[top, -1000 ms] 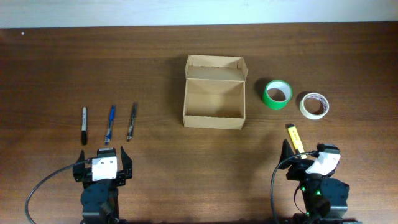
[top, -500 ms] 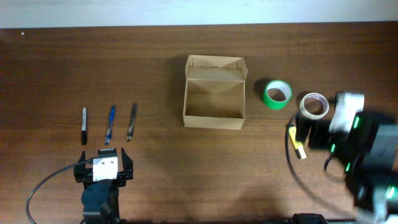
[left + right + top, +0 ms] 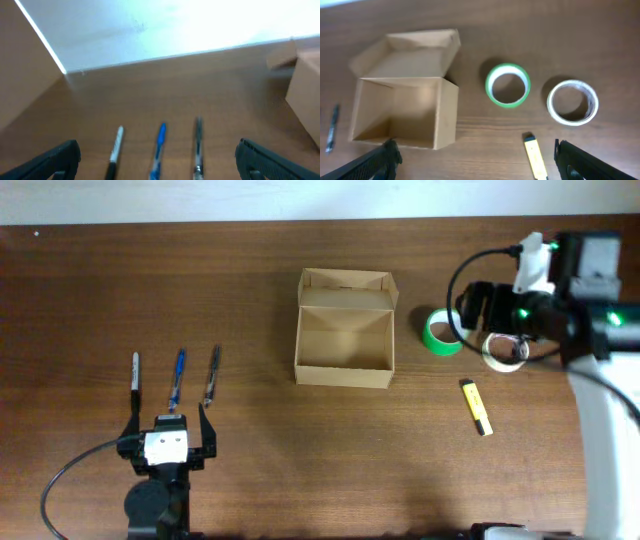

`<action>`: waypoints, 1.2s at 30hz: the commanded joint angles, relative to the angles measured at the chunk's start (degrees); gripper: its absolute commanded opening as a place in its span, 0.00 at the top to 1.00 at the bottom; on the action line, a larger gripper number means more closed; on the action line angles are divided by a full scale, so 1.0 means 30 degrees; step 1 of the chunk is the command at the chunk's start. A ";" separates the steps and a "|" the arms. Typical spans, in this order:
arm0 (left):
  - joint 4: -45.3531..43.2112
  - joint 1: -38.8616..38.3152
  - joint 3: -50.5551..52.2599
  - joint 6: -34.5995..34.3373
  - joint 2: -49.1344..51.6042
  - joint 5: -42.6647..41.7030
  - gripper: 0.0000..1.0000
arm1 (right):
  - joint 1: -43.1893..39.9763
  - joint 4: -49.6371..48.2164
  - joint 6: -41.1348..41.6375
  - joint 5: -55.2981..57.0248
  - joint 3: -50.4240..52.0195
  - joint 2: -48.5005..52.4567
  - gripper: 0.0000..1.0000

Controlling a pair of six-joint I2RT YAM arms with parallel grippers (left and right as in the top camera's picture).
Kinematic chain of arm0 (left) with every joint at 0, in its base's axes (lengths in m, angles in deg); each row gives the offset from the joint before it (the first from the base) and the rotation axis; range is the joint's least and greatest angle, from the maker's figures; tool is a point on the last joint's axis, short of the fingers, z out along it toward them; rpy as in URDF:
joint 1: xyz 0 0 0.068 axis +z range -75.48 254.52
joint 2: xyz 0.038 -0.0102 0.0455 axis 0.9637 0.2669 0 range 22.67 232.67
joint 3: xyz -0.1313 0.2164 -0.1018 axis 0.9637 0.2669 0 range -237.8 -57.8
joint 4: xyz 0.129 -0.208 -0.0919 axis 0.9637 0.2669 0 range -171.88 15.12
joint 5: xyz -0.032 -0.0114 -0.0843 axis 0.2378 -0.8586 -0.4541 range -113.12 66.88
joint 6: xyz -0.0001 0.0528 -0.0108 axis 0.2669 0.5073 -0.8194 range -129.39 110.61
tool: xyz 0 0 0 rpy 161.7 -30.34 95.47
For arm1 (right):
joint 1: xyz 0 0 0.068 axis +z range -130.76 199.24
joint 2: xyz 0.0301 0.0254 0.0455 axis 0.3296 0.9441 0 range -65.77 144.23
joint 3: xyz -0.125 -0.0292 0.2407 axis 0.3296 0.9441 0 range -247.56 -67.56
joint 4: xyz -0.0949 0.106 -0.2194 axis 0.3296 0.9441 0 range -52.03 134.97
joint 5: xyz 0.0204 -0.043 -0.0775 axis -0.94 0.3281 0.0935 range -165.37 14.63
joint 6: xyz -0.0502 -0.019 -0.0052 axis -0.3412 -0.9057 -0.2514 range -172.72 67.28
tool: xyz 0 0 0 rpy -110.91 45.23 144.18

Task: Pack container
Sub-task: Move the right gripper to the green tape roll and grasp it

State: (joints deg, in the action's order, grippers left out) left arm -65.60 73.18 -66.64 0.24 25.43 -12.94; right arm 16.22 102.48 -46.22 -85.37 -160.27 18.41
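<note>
The container point(image 3: 345, 330) is a tan cardboard box at mid table, open and empty, with its flap lid folded back. It also shows in the right wrist view point(image 3: 405, 95) and at the right edge of the left wrist view point(image 3: 306, 90). My right gripper point(image 3: 478, 308) is open and empty, raised above the green tape roll point(image 3: 440, 335) and white tape roll point(image 3: 505, 352). My left gripper point(image 3: 167, 425) is open and empty, just in front of three pens.
A black marker point(image 3: 135, 370), a blue pen point(image 3: 177, 377) and a grey pen point(image 3: 212, 375) lie side by side at the left. A yellow highlighter point(image 3: 477, 407) lies in front of the tape rolls. The right wrist view shows both rolls point(image 3: 508, 84) point(image 3: 572, 102) and the highlighter point(image 3: 536, 157).
My right arm has lifted from the table's front right and swung back over the tape rolls. The left arm has hardly moved. No object has moved.
</note>
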 commanded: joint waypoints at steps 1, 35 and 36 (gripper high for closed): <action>0.1144 0.0117 -0.1311 -0.1056 0.2076 -0.0554 0.01 | -0.0146 0.0000 0.1158 0.0780 -0.0590 0.1960 0.02; 0.2382 0.0117 -0.7643 -0.1188 2.3015 -0.1676 0.01 | -0.1566 -0.2645 0.2018 0.1690 -0.0699 1.2145 0.18; 0.2382 0.0117 -0.7643 -0.1188 2.3205 -0.1676 0.01 | -0.1494 -0.2652 0.2018 0.1705 -0.0699 1.2335 0.18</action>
State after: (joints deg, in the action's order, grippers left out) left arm -58.50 73.22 -88.87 -2.82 93.39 -17.18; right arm 10.86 94.50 -40.69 -79.73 -161.28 53.52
